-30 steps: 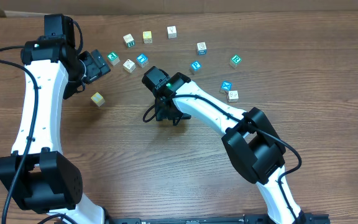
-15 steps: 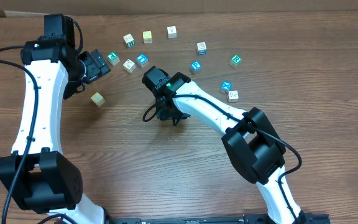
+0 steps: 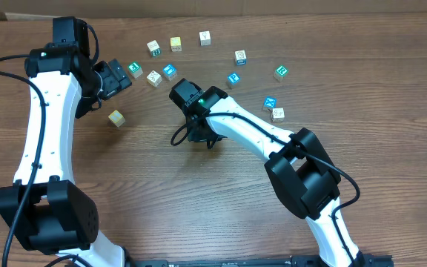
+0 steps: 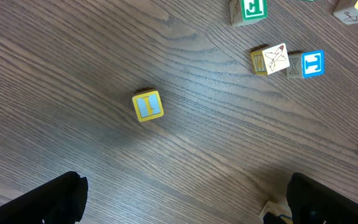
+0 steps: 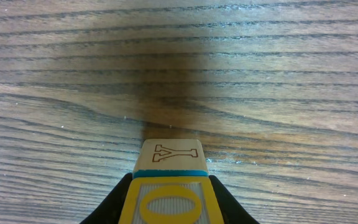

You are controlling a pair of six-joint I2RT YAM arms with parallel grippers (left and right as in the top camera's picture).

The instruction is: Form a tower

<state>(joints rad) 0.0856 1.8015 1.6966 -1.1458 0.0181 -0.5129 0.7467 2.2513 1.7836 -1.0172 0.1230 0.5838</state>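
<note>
Pinching a yellow-faced, pale-topped wooden cube (image 5: 168, 200), the right claw (image 5: 169, 210); left claw (image 4: 188, 202) wide over grained tabletop (image 4: 73, 74).

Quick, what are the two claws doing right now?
Left gripper: open, empty.
Right gripper: closed on the yellow cube.

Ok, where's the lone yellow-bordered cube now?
Overhead view: the yellow-bordered cube sits alone on the left side, just below the left hand in frame, beside the left arm.
</note>
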